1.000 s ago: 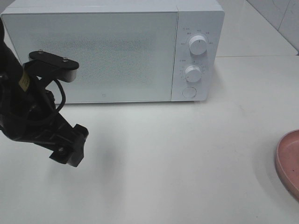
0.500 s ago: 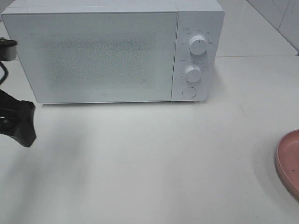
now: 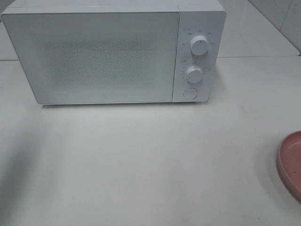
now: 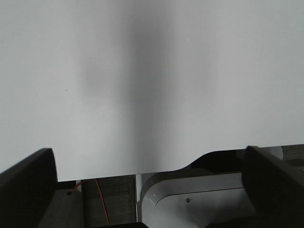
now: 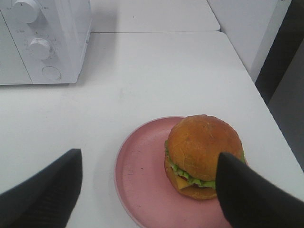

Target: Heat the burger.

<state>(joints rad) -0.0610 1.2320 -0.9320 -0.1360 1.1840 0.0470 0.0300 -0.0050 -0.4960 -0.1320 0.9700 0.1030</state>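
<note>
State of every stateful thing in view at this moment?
microwave: door shut
burger: on the pink plate, untouched
left gripper: open, empty, over bare table
right gripper: open, empty, above the plate, jaws not around the burger

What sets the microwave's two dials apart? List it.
The upper dial looks larger than the lower dial. The upper dial's pointer mark stands about straight up; the lower dial's mark I cannot make out. Both are white, round, and sit on the microwave control panel above a round button.
</note>
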